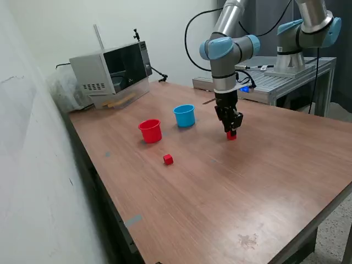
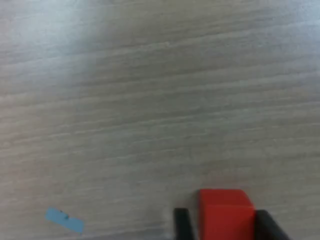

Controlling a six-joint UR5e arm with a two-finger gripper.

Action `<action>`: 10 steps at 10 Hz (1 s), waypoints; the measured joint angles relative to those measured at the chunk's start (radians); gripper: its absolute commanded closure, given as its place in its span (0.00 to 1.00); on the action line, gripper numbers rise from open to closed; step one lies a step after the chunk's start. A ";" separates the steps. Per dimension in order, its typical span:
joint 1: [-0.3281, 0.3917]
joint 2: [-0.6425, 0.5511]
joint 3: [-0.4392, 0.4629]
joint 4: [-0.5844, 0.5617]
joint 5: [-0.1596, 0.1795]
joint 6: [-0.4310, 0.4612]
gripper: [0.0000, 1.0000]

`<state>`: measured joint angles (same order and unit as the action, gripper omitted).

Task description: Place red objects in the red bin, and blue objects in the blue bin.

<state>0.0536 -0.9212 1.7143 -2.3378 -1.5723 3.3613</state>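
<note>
A red cube [image 2: 225, 212] sits between the two dark fingers [image 2: 183, 225] of the end effector [image 1: 231, 132], which is clamped on it at the surface [image 1: 231, 187] — just to the exterior view's right of the light-blue cup [image 1: 185, 115]. A second red cube [image 1: 168, 159] lies loose near the red cup [image 1: 150, 131] — the two cups stand upright, side by side.

microwave [image 1: 113, 74] at table's [image 1: 231, 198] far corner | blue tape scrap [image 2: 64, 220] on tabletop
</note>
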 measured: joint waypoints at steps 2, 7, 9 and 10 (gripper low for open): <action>0.000 -0.002 0.005 0.001 0.002 -0.003 1.00; -0.014 -0.130 -0.002 0.079 0.002 -0.057 1.00; -0.050 -0.208 -0.050 0.121 -0.001 -0.070 1.00; -0.084 -0.211 -0.095 0.129 -0.003 -0.075 1.00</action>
<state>-0.0306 -1.1324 1.6197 -2.2092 -1.5753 3.2859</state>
